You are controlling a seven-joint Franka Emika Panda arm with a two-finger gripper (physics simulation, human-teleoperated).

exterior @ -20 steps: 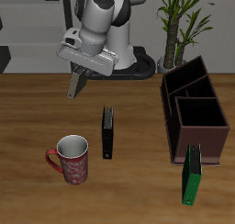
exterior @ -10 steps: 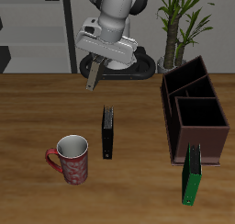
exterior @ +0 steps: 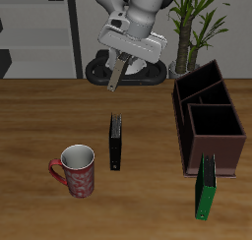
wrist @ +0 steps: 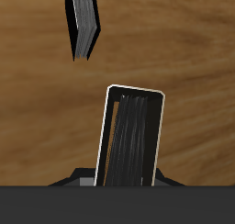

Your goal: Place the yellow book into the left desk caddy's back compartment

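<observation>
the gripper was closed on the yellow book, which hung below it in the air, tilted, well above the bench and toward the far side. in the wrist view the yellow book showed its dark page edges and the thin pale rim of its cover, clamped at one end between the jaws.

the left desk caddy stood well apart from the book. its back compartment, the narrow slot between the tall slanted walls, lay on its far side, with the lower square bin nearer the front edge.

judgement: step in hand was the carry across to the caddy. to do it well, the book needed to stay high enough to clear the slanted walls, arrive over the far slot rather than the bin, and be turned so its thin edge ran along the slot before lowering. release only once the lower edge sat inside the walls.

a black book stood on edge on the bench, with a red mug nearer the front; a green book leaned at the caddy's near side. none lay on the likely path.
</observation>
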